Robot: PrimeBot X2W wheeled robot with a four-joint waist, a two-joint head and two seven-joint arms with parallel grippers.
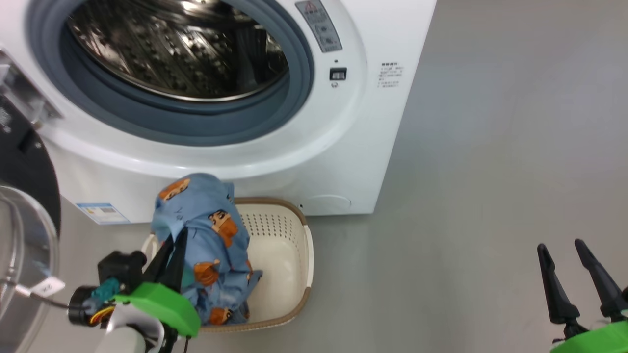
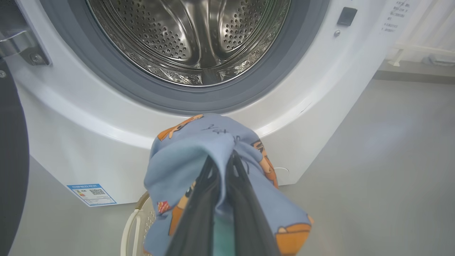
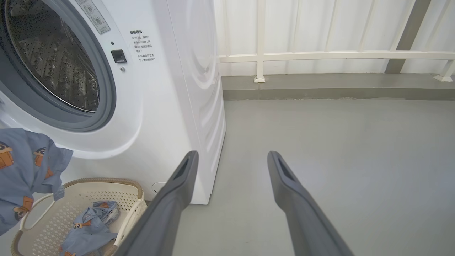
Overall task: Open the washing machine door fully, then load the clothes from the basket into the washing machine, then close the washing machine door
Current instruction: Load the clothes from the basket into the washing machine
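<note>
While the washing machine door [image 1: 27,196] stands open at far left, the left gripper [image 1: 175,247] pinches one light-blue garment [image 1: 211,215] above the basket [image 1: 294,255], in front of the washing machine [image 1: 353,147]; a second garment [image 3: 90,227] lies in the basket. The right gripper [image 1: 576,274] gapes wide, empty, over the floor [image 1: 466,196].
</note>
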